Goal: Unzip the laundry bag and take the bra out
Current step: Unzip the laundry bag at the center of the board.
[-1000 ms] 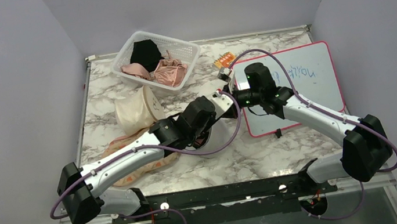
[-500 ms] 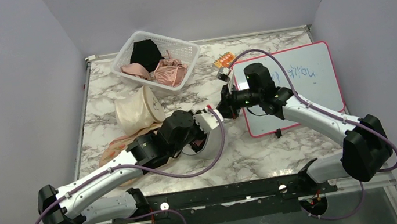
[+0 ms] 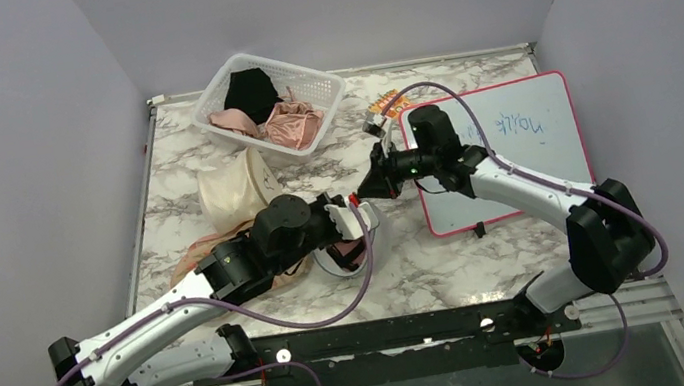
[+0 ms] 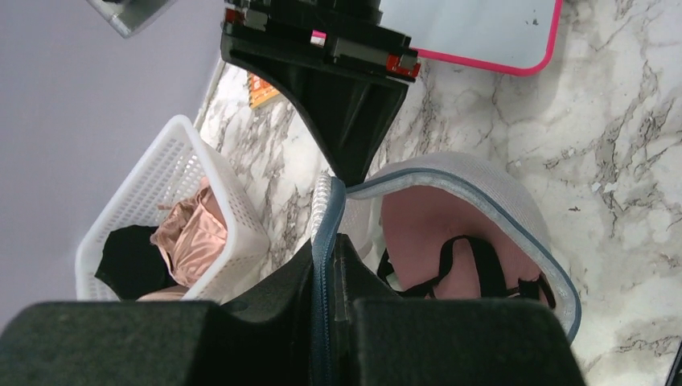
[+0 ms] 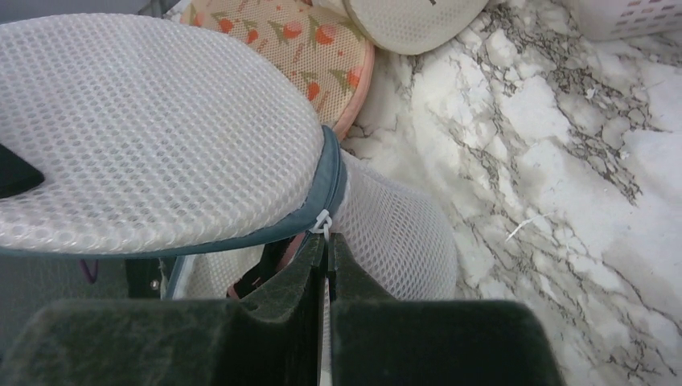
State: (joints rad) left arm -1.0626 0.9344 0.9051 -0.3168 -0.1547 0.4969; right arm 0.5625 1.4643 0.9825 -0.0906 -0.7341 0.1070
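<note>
Two hands meet at the laundry bag (image 3: 352, 254), which sits near the middle of the marble counter (image 3: 449, 264), just beside the peach floral pouch (image 5: 297, 40) and between the cream cylindrical bag (image 3: 232, 193) and the pink-framed whiteboard (image 3: 513, 144). The left hand (image 4: 328, 251) is clamped shut on the grey-blue zip edge of the mesh lid (image 5: 145, 121), holding it raised so the bag gapes on one side. The right hand (image 5: 328, 243) is pressed together on the small white zip pull (image 5: 323, 220), at the point where lid and side wall join (the pull sits right at the fingertips, so the hold looks thin). Through the opening the left wrist view shows the bra (image 4: 426, 229), pink with black straps, lying inside the bag with neither hand on it. I judge the unzipping step to be in hand and well along, though how much of the zip is closed on the far side cannot be told. The next move calls for the right hand to draw the pull on around the rim. The left hand should brace the lid against that pull, keeping the seam taut so the slider does not snag. Once the mouth is wide enough, one hand must let go and reach in for the bra, taking a cup or strap without dragging the mesh along.
</note>
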